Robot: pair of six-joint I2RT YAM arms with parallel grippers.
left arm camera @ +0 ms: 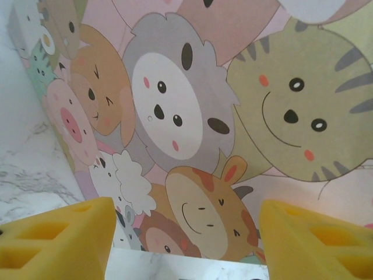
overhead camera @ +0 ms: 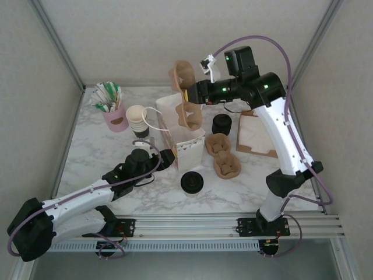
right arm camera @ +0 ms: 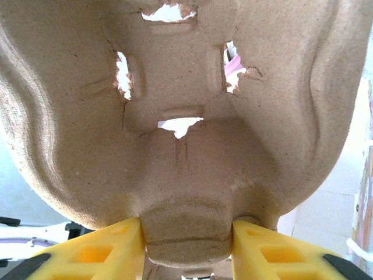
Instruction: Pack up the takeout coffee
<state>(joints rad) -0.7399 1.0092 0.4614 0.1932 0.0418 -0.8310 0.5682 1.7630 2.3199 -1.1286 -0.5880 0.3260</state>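
Takeout coffee point(overhead camera: 191, 182) stands upright, lid up, on the table point(overhead camera: 245, 188) in the top view, at 5 o'clock from the paper bag point(overhead camera: 189, 146). It is close by the left jaws, at their 4 o'clock. The right jaws are far off at its 12 o'clock, so the left arm point(overhead camera: 87, 195) looks nearer. Left wrist view: the jaws are spread, holding nothing, facing the bag's animal pictures. Right wrist view: the jaws pinch a brown cup tray point(right arm camera: 186, 134).

Robot lab test cell: alu frame point(overhead camera: 57, 45), blank wall panels point(overhead camera: 175, 35), marble-look tabletop point(overhead camera: 87, 157), mounting rail point(overhead camera: 192, 224).
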